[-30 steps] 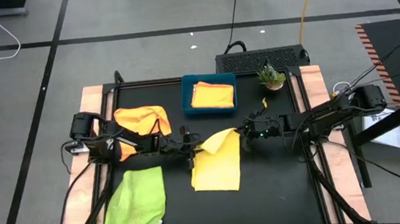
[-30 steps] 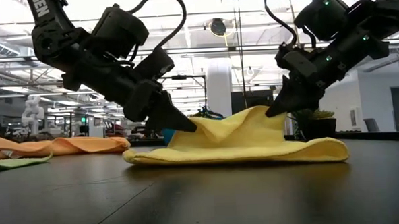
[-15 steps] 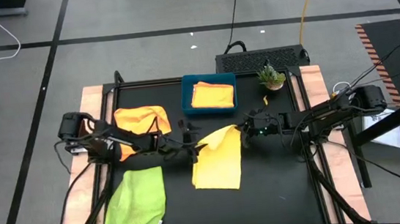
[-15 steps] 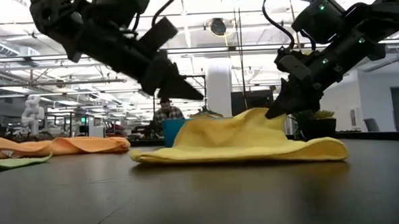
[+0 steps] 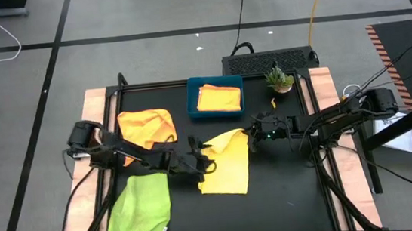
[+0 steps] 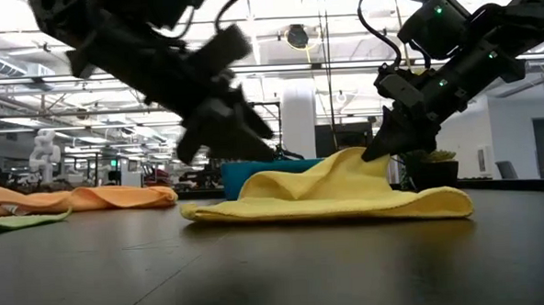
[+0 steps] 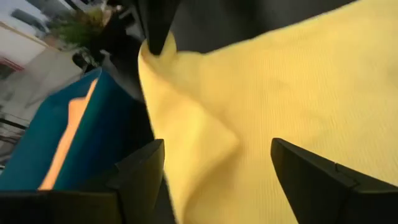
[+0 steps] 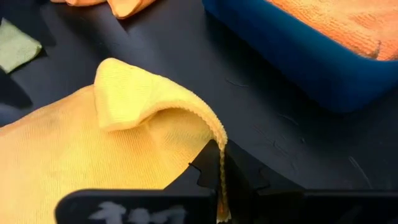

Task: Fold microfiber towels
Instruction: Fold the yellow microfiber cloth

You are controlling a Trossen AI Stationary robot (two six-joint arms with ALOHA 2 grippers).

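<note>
Soft yellow microfibre towel pinched at its two o'clock corner by right gripper to anchor the fold — left gripper fully spread, empty, at nine o'clock edge.

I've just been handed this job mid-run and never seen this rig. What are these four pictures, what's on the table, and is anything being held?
Two dark robot arms work at a black table; each ends in a two-finger gripper.

One camera looks straight down, one sits at table height, and one rides on each wrist.

On the table lie a yellow towel in the middle, an orange towel, a green towel, and a blue tray holding a folded orange cloth. A small plant stands beside the tray.

The right gripper is shut on one corner of the yellow towel and holds it lifted off the table. The left gripper is open over the towel's other side and holds nothing.
</note>
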